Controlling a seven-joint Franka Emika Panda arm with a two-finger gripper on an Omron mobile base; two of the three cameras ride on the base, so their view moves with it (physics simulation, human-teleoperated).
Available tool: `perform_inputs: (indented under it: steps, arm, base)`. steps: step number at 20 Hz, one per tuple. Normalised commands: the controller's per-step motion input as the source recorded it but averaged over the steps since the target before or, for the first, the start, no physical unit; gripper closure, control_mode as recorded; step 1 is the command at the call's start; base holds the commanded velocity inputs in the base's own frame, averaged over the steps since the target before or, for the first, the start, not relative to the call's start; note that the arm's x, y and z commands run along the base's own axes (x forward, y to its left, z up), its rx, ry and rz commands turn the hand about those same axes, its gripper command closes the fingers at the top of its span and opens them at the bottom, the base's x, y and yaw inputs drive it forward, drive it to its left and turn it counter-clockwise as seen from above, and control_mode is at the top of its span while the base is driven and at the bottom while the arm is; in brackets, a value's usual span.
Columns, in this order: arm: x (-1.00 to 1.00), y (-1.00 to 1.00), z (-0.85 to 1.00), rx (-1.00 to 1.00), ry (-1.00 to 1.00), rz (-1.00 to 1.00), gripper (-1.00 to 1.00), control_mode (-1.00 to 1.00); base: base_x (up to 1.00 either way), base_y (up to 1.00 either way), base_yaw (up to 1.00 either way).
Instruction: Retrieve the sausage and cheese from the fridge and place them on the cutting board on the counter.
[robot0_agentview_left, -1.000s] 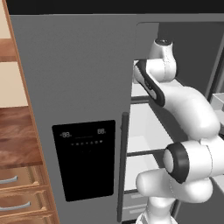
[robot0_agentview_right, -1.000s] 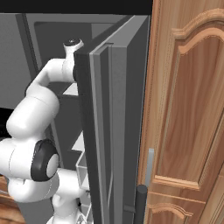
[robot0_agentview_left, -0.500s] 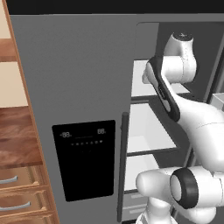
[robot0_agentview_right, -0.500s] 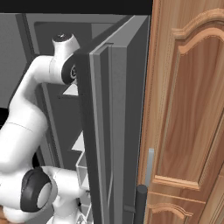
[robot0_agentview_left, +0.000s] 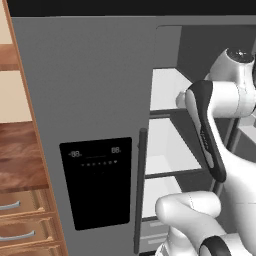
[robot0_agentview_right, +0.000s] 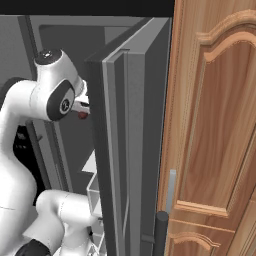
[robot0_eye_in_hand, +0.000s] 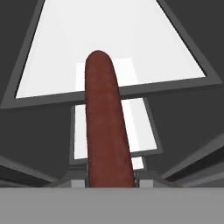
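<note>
My gripper (robot0_agentview_right: 81, 109) is shut on the sausage (robot0_eye_in_hand: 106, 127), a dark red-brown link that runs up the middle of the hand view, over the fridge's white shelves (robot0_eye_in_hand: 109, 48). In the right base view the sausage (robot0_agentview_right: 83, 115) peeks out as a small red end beside my wrist, just behind the edge of the open fridge door (robot0_agentview_right: 130, 150). The fridge (robot0_agentview_left: 90, 90) is grey, with a black dispenser panel (robot0_agentview_left: 97, 182) on its closed left door. The counter (robot0_agentview_left: 20, 162) lies to the left of the fridge. The cheese and the cutting board are out of view.
The open door stands close to my arm's right, with a tall wooden cabinet (robot0_agentview_right: 215, 125) beyond it. Wooden drawers (robot0_agentview_left: 25, 222) with silver handles sit under the counter. A long vertical handle (robot0_agentview_left: 140, 190) runs down the closed door's edge.
My arm has swung to the right in the left base view, so the upper link now stands more upright in front of the shelves. The grip on the sausage has not changed.
</note>
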Motion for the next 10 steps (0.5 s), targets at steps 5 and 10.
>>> perform_inputs:
  steps: [5,10]
  arm:
    - [-0.52,0.0,0.24,0.0,-0.06,0.0,1.0,-1.0]
    - [-0.11,0.11,0.06,0.0,0.0,0.0,1.0,-1.0]
  base:
    - [0.0,0.0,0.0]
    - [0.0,0.0,0.0]
